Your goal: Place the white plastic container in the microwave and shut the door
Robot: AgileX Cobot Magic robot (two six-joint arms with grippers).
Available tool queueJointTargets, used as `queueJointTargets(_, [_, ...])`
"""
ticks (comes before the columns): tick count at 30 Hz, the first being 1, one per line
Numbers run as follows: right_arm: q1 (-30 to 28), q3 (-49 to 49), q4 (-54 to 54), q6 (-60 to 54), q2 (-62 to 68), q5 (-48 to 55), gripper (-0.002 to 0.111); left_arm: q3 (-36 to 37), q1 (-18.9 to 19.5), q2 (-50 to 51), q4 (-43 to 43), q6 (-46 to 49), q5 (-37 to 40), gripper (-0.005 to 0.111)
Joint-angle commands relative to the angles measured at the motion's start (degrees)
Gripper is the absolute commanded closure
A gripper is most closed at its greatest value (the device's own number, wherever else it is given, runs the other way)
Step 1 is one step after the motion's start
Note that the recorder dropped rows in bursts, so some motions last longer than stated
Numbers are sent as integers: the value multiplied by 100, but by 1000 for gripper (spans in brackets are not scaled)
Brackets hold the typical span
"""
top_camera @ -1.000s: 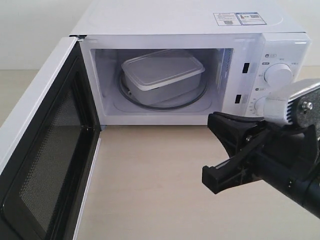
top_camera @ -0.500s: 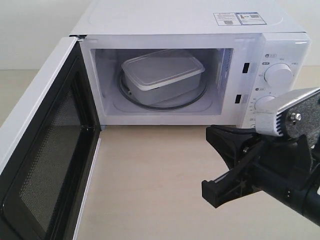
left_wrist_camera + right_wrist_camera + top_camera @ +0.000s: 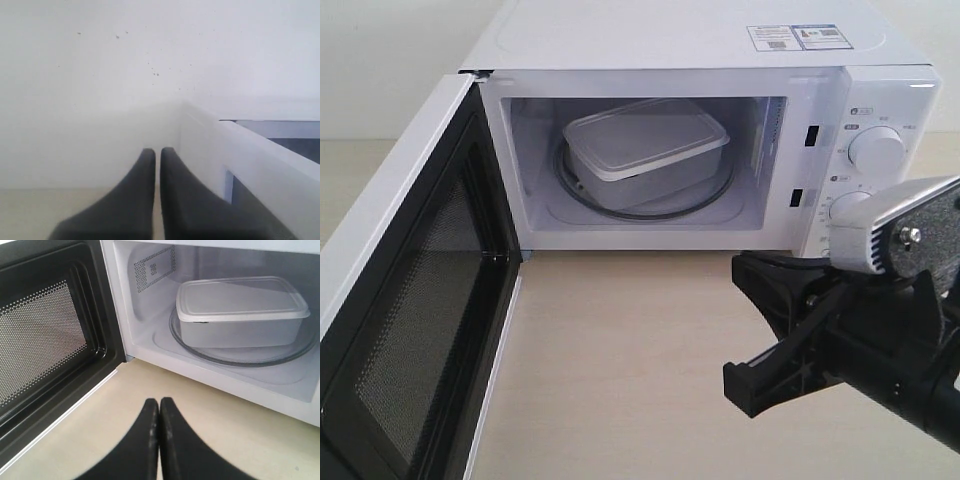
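The white plastic container [image 3: 645, 142] lies inside the microwave [image 3: 670, 40] on the glass turntable [image 3: 250, 359], lid on; the right wrist view also shows the container [image 3: 240, 300]. The door [image 3: 420, 300] stands wide open to the left, its black mesh inner face [image 3: 40, 340] showing. My right gripper [image 3: 159, 401] is shut and empty, low over the table in front of the opening, apart from the container. My left gripper [image 3: 156, 150] is shut and empty, close beside a white edge of the door [image 3: 240, 150]; it is hidden in the exterior view.
The right arm [image 3: 860, 320] fills the lower right of the exterior view, in front of the dial panel [image 3: 877, 150]. A beige tabletop [image 3: 620, 350] stretches between the open door and that arm. A plain white wall [image 3: 125, 60] stands behind.
The right arm sank slightly a second ago and has since held still. The container has not moved, but the door has swung very slightly further open.
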Motion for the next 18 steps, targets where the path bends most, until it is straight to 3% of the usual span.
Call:
queueJointTargets(1, [16, 11, -34, -20, -30, 74, 108, -59, 6, -21, -83, -77, 207, 102])
queueJointTargets(7, [16, 11, -34, -20, -30, 86, 108, -570, 6, -21, -23, -166, 356, 102])
queueJointTargets(13, [16, 11, -34, -20, -30, 86, 108, -1189, 6, -21, -12, 518, 718, 102])
queueJointTargets(18, [16, 11, -34, -1, -30, 73, 108, -1468, 6, -21, -12, 636, 540, 102])
